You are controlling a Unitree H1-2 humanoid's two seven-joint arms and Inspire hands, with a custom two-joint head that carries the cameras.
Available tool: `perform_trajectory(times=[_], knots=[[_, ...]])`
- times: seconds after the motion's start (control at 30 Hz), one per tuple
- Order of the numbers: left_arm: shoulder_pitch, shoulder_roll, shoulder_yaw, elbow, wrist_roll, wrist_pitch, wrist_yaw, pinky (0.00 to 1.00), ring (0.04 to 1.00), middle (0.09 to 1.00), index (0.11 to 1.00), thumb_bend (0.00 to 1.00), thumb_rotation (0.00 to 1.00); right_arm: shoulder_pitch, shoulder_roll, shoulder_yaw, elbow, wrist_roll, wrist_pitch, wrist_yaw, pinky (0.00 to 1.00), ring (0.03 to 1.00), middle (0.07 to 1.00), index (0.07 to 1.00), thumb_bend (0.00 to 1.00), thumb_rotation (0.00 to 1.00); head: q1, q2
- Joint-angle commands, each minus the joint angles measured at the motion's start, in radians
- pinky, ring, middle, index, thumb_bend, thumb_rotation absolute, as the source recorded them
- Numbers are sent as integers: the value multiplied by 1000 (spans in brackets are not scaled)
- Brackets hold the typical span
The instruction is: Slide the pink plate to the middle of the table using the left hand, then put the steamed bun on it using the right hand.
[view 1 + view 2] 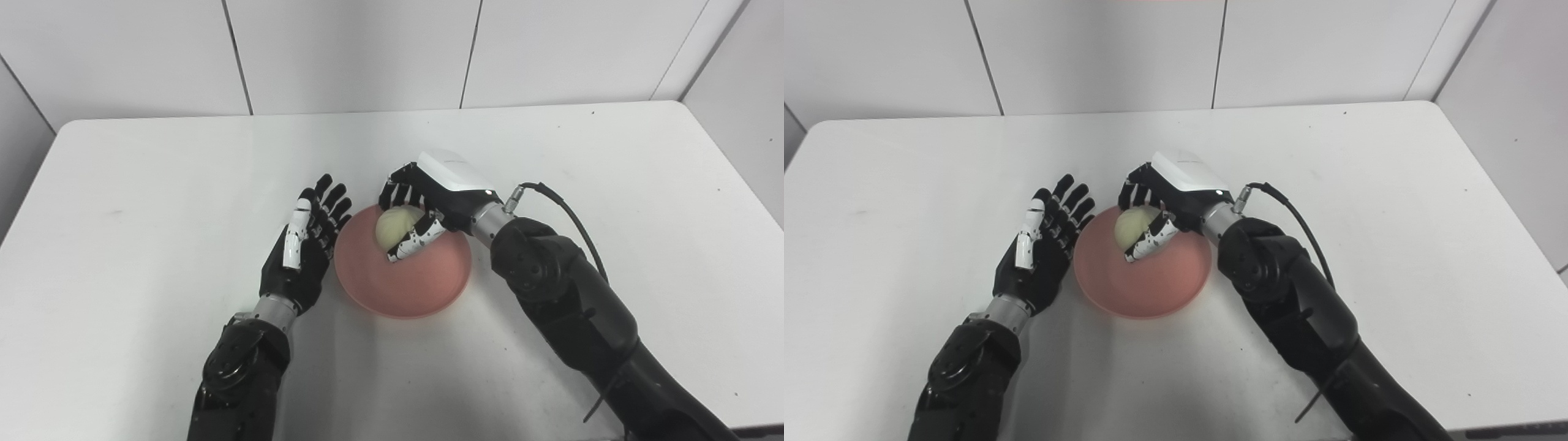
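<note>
The plate (402,272) sits near the middle of the worktop (122,184), so the sliding step looks done. What is in hand now is the second step: the bun going onto the plate.

The right hand (422,205) reaches in from the far right side of the plate and is clamped on the bun (395,225). Its fingers (398,193) curl over the far side of the bun and the thumb presses the near side, so the soft dough is cradled from two sides rather than pinched at a point. The bun is over the far half of the plate, low above it; whether it already touches the surface cannot be told from these views.

The left hand (303,248) lies just beside the plate's left rim, holding nothing, its fingers apart and pointing away from the robot, palm turned toward the plate. Placed so, it probably serves as a stop, keeping the plate from skidding while the bun comes down. Whether the fingers touch the rim is unclear.

The next move likely calls for a gentle spread of the right fingers, then a lift straight up, so the bun does not roll or stick to the thumb.
</note>
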Motion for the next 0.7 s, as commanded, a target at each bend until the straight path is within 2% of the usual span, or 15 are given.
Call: perform_trajectory(times=[0.0,0.43,0.47,0.53,0.63,0.67], knots=[[19,2,0,17,16,45,24,1000,987,986,1000,476,1000,-17,-2,2,-8,-23,-45,-15,282,365,419,535,515,7,1,1],[17,3,-3,21,17,50,22,1000,996,991,1000,484,1000,-2,12,43,78,-80,-114,-62,272,350,412,537,517,0,10,0],[16,3,-2,23,16,49,21,1000,996,991,1000,485,1000,-2,13,46,83,-85,-120,-64,278,354,452,508,523,0,11,0],[16,3,-1,24,15,47,20,1000,994,990,1000,486,1000,-3,11,55,89,-103,-129,-61,302,373,438,526,520,0,11,-2],[16,3,-2,26,17,43,20,1000,992,988,1000,483,1000,-8,3,70,79,-126,-117,-23,400,455,443,543,516,1,12,-3],[16,3,-3,26,19,42,21,1000,993,989,1000,483,1000,-10,2,73,75,-129,-111,-8,488,526,543,515,508,86,12,-3]])
